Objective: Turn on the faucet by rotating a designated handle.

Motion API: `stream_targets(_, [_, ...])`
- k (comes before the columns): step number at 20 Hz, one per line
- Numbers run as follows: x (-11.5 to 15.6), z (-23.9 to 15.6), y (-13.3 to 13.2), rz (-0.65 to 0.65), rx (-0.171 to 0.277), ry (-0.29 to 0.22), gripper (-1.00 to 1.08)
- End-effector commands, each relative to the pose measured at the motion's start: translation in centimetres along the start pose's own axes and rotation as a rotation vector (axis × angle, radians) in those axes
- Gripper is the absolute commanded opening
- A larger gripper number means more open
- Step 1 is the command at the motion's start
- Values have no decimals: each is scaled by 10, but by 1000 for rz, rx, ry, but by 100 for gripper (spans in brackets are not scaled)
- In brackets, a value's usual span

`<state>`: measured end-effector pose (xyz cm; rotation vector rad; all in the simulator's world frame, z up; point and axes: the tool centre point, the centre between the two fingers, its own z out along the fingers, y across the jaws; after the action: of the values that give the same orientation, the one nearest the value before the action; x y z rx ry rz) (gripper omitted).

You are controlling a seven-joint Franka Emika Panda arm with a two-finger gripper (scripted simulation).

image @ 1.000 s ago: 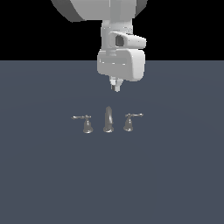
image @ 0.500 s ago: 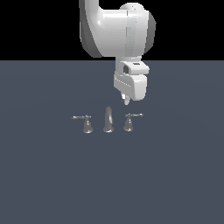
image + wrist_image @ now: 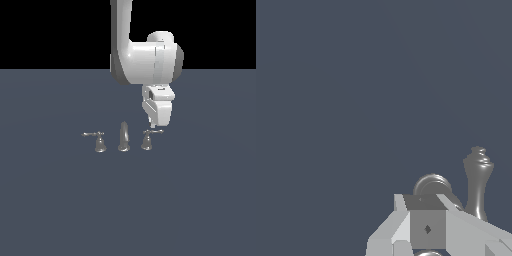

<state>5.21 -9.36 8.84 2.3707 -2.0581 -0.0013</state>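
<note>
Exterior view: the faucet point(image 3: 123, 137) is sitting on the dark grey floor point(image 3: 60, 200) as three separate pieces, with the tall spout point(image 3: 123, 136) standing between two lever handles. The handle point(image 3: 149, 138) is standing toward the exterior view's right of the spout, its thin lever pointing right, while the twin handle point(image 3: 96, 141) is pointing left on the other side. The gripper point(image 3: 153, 125) is hanging just above the handle's lever, fingers pointing down and looking narrow, holding nothing; contact cannot be told.

Wrist view: the gripper point(image 3: 426, 227) is showing its pale fingers pressed close together. The handle's round base point(image 3: 431, 186) is peeking out just behind them, and its lever point(image 3: 478, 181) is showing beside it.
</note>
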Motion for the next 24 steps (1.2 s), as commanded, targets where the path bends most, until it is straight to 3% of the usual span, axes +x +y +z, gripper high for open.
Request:
stream_targets(1, [7,7,-3,29,1,1,-100])
stream_targets(15, [13,12,-6,52,2,-1,-100])
stream_targets(24, [26,12,25,52,2,-1,-100])
